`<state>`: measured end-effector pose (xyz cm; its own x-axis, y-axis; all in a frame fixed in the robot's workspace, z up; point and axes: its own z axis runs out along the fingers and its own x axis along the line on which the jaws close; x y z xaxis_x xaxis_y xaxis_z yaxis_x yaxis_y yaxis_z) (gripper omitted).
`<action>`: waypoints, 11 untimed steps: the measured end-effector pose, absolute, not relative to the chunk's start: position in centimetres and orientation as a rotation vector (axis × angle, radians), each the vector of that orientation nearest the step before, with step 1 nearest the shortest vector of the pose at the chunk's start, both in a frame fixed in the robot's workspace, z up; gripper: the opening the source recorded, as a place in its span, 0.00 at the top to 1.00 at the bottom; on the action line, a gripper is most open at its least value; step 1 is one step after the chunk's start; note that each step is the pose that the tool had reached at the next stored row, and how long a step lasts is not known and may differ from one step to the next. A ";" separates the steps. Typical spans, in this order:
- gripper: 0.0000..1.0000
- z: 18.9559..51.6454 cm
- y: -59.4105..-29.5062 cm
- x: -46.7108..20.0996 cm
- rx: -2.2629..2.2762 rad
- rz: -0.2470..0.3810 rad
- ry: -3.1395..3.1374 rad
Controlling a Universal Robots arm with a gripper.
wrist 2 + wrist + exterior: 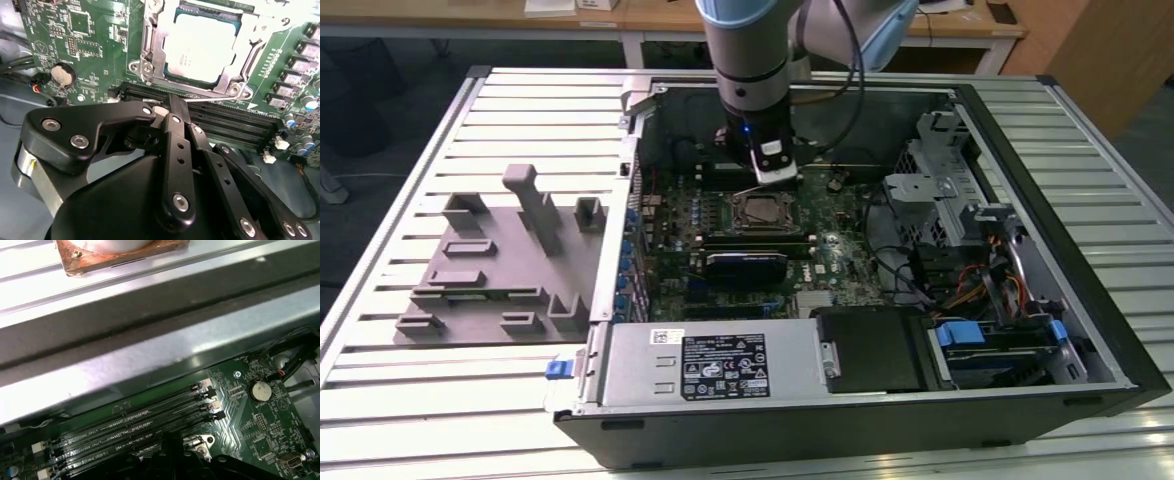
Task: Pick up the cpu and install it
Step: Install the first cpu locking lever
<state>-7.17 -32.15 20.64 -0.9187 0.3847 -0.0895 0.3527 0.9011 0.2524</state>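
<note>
The cpu (200, 47) shows its silvery-white square top lying flat in the motherboard socket, with a metal frame (148, 55) around it. In the exterior view the cpu (759, 211) sits mid-board inside the open computer case. My gripper (774, 178) hangs just above the board, beside the socket on its far side. In the second wrist view my gripper (172, 102) has its black fingers drawn together to a narrow tip over the memory slots (225, 120), a short way from the cpu. Nothing shows between the fingers.
A grey plastic fixture tray (494, 260) lies on the slatted table at the exterior view's left. Inside the case are a dark block (747, 265) in front of the socket, the power supply (707, 365), a drive cage (947, 200) and cables. The case wall (150, 350) stands close.
</note>
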 end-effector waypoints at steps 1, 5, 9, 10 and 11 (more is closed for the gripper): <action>0.89 20.6 -32.1 -7.2 0.573 0.350 2.928; 0.89 20.5 -32.0 -7.3 0.583 0.340 2.919; 0.89 20.3 -31.9 -7.4 0.595 0.336 2.907; 0.89 20.2 -31.9 -7.4 0.599 0.335 2.905; 0.89 20.2 -31.9 -7.5 0.602 0.334 2.901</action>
<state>-7.46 -31.91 20.17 -0.9064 0.4080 -0.1100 0.3724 0.8942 0.2484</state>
